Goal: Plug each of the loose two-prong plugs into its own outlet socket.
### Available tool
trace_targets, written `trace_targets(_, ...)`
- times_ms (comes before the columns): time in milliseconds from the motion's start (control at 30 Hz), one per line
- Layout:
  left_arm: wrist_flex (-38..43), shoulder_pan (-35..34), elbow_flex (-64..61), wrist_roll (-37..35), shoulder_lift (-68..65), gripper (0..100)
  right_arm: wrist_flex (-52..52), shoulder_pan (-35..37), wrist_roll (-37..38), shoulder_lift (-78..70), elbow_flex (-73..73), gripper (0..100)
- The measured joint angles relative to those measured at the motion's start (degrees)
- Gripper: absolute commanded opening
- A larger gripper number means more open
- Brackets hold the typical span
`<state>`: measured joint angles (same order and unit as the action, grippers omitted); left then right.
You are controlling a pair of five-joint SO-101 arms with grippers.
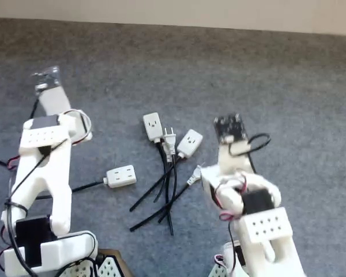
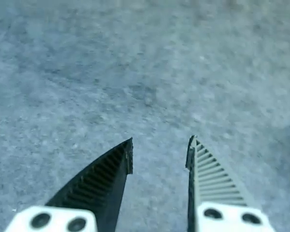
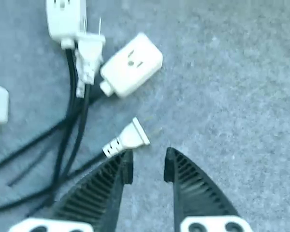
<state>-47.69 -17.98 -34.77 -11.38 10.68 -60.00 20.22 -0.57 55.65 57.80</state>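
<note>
The nearer loose plug (image 3: 128,139) lies on the carpet (image 3: 241,87) just beyond the parted fingers of the right gripper (image 3: 147,164), its long axis slanted across them, while the left gripper (image 2: 159,154), fingers also apart, is well away.

You're in a carpeted indoor room — office or home, you can't tell — where a grey short-pile carpeted surface (image 1: 161,69) meets a pale cream wall (image 1: 219,11).
</note>
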Motion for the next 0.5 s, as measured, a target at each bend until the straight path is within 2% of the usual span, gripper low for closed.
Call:
trace_targets(133,2.55,-2.9,-1.23,-0.26,-0.09,20,-3.78,0.0,-6.86,-16.62,-13.54,9.8)
trace_targets(267,3.87,-3.08,-1.41,-0.35,-3.52,20,-8.53,0.0,-17.76,-33.41,-25.41,9.8)
trace_targets(367,3.96,-3.08,0.09,-0.35,-7.3,20,-9.67,0.0,-30.51,-39.65,-29.54,9.8)
trace_targets(500,3.96,-3.08,3.16,-0.35,-11.87,20,-9.85,0.62,-49.76,-40.62,-29.8,10.2)
